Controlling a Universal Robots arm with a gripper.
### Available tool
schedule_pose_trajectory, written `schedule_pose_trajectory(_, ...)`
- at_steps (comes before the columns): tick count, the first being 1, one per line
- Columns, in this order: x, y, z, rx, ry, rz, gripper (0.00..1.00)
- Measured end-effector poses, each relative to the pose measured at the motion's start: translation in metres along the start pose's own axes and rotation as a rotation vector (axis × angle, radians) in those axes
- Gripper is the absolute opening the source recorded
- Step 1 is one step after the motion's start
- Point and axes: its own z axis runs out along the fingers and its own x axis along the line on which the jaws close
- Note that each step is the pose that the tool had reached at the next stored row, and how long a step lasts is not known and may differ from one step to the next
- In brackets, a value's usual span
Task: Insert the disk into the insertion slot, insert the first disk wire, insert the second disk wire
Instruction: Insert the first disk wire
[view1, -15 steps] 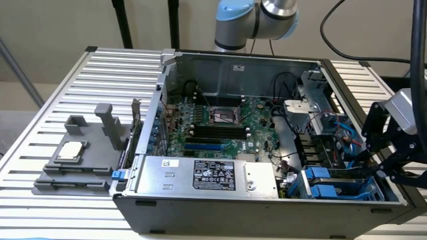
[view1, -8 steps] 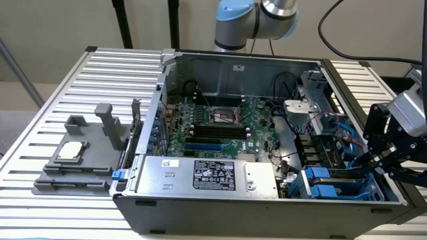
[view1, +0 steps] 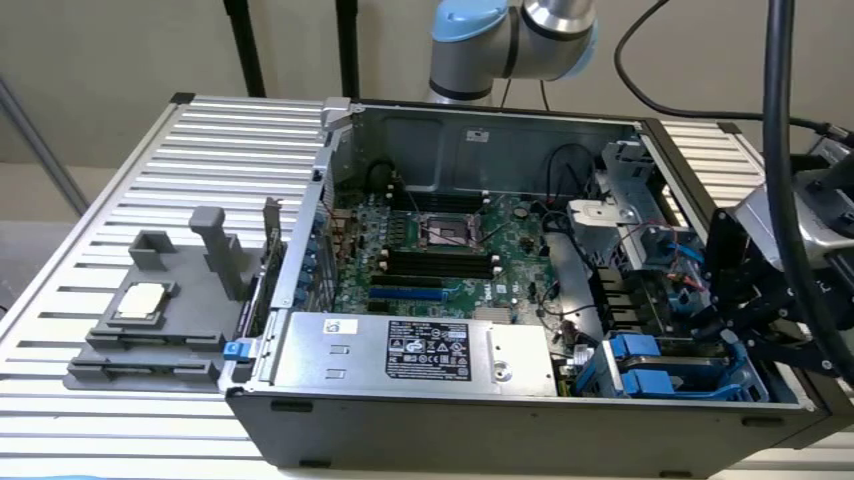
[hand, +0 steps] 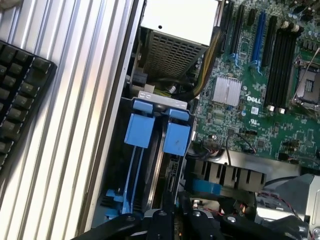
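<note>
The disk (view1: 650, 362) sits in its bright blue carrier (hand: 177, 138) inside the insertion slot (view1: 742, 386), the drive bay with blue rails (hand: 131, 172) at the near corner of the dark grey case on the exterior view's right. My black gripper (view1: 707, 322) hangs just over that bay. In the wrist view the gripper (hand: 172, 200) is shut, its tips down beside the carrier's end next to a dark connector (hand: 172, 177). Whether anything is pinched between them is hidden. Thin red and blue wires (view1: 663, 250) run by the bay; which are the disk wires I cannot tell.
A silver power-supply box (view1: 414, 350) with a black label lies along the case's front. Behind it is the green motherboard (view1: 441, 250). A grey fixture with a chip (view1: 144, 305) stands on the ribbed table (view1: 240, 130). A black keyboard (hand: 20, 90) lies beside the case.
</note>
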Motion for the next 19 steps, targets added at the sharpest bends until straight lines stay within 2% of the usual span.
schedule_pose_trajectory(5, -0.0011, 0.0057, -0.0003, 0.0002, 0.0019, 0.004, 0.16)
schedule_pose_trajectory(13, -0.0011, 0.0060, 0.0000, 0.0060, 0.0226, 0.070, 0.16)
schedule_pose_trajectory(19, -0.0009, 0.0060, 0.0012, 0.0081, 0.0447, 0.118, 0.16)
